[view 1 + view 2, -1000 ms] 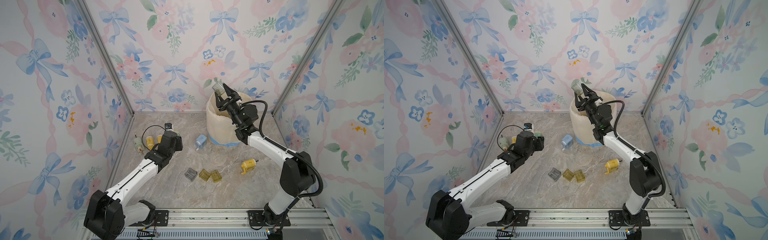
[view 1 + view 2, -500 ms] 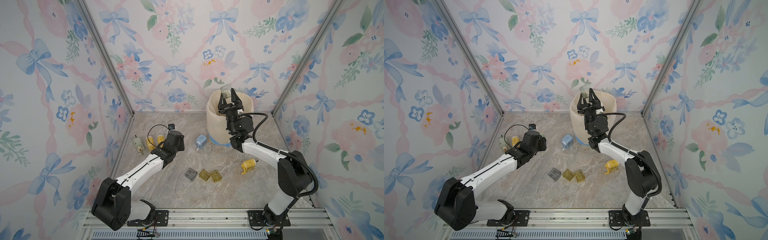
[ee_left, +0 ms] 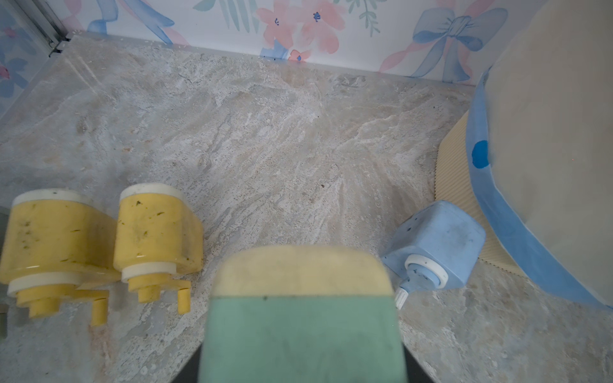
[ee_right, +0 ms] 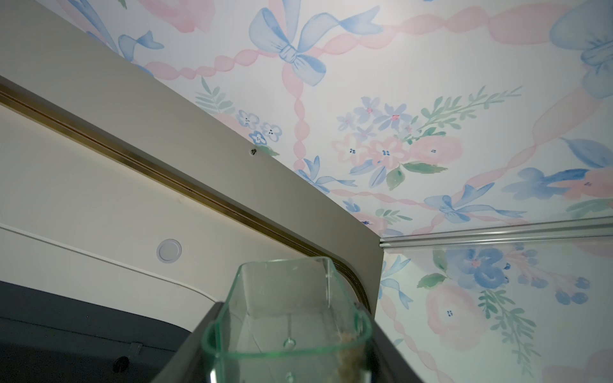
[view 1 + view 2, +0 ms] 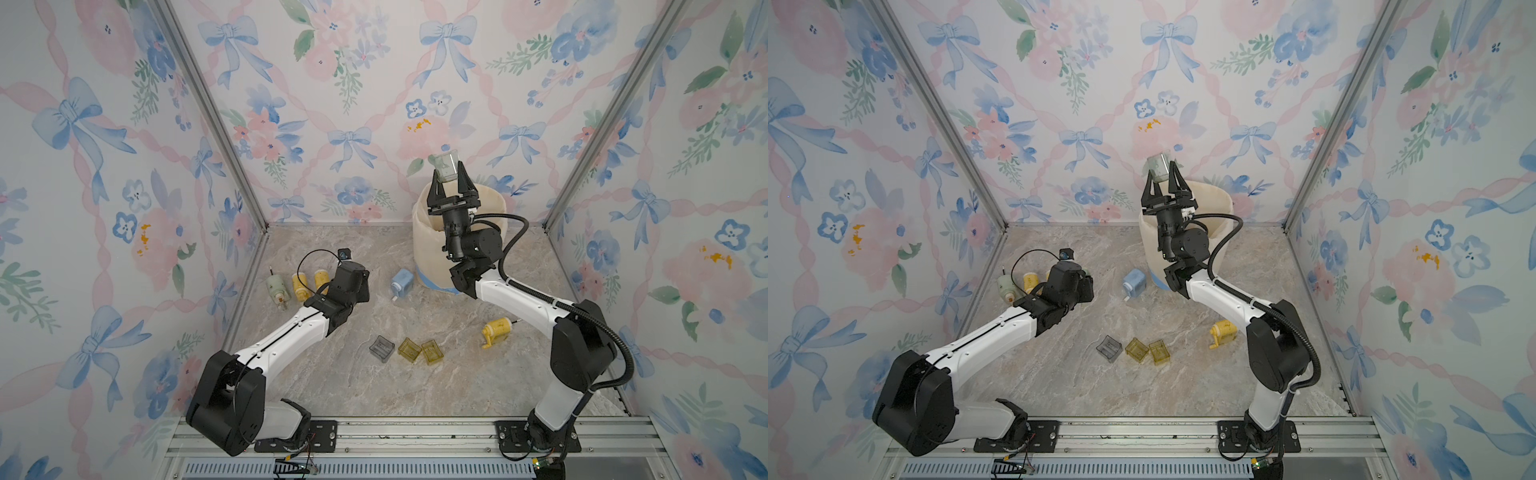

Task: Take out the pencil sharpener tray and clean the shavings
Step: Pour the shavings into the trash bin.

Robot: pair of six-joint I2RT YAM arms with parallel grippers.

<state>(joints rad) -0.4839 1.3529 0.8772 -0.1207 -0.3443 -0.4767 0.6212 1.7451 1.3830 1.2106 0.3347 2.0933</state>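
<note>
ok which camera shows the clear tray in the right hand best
The right wrist view: the clear tray fills the foreground, open end toward the camera, with brownish bits along one inner wall. Both top views show it small, held up in the right hand near the cream bin. The left wrist view misses it.

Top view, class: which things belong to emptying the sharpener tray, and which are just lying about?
In use:
clear tray, held up by the cream bin
green sharpener, held

Lying about:
blue sharpener
yellow sharpener pair
lone yellow sharpener
pale sharpener
grey tray
two yellow trays
</note>
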